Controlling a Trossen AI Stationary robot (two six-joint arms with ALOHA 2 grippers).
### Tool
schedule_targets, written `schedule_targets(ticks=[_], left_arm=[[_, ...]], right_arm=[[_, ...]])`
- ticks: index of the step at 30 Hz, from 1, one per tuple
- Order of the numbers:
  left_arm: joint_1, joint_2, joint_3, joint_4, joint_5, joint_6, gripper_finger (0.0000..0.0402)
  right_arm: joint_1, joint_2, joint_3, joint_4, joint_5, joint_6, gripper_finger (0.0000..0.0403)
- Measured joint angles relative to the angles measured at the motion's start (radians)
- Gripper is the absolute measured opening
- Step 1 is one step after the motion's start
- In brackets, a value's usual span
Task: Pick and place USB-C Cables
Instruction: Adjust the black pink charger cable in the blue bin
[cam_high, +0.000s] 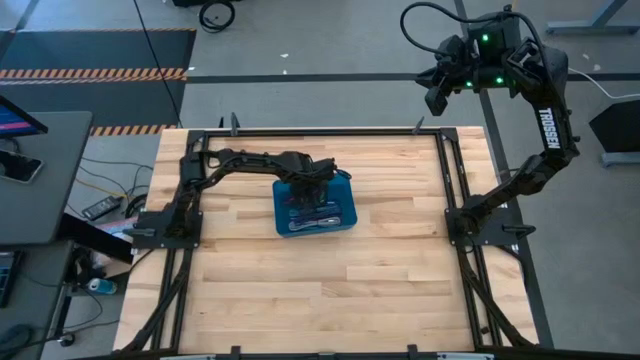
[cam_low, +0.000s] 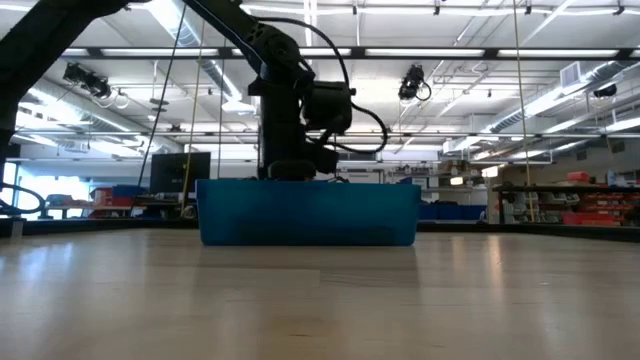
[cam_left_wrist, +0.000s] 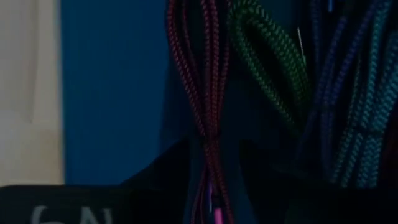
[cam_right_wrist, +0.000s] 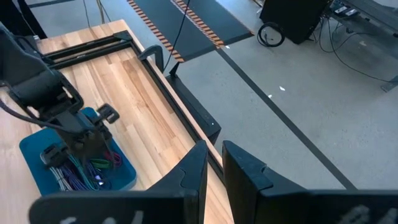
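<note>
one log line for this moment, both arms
left gripper: down in blue bin, over maroon cable | right gripper: parked off table

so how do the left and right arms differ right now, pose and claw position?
Left claw is low, down in the blue bin among the cable bundles; the right claw is raised beyond the table's far right corner, over the floor.
Left arm reaches out across the wood; right arm is folded up and parked.
Left wrist view shows the maroon cable up close; right wrist view sees the bin from afar.
Shared: both dark, two-fingered.
</note>
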Motion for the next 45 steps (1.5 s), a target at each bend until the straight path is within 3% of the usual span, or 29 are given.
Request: schedule_targets(ticks=[8,15,20,32,40,45], left_arm=[[0.001,0.017,0.0,0.017,0.015,-0.016,0.013],[0.001,0.012,0.0,0.013,0.036,-0.025,0.0016],[-0.016,0.012,0.032,-0.026,0.039,-0.023,0.0013],[-0.057,0.012,0.282,-0.065,0.042,0.071,0.0009],[-0.054,0.012,0.194,-0.134,0.042,0.035,0.0009],[-0.063,0.012,0.113,-0.093,0.06,0.022,0.0009]], right_arm=[[0.001,0.0,0.0,0.001,0.0,0.0,0.0055],[0.001,0.0,0.0,0.001,0.004,0.0,0.0055],[0.001,0.0,0.0,0.001,0.004,0.0,0.0055],[0.001,0.0,0.0,-0.003,0.003,0.0,0.0055],[0.001,0.0,0.0,-0.023,0.004,0.0,0.0055],[0.001,0.0,0.0,-0.022,0.004,0.0,0.0055]])
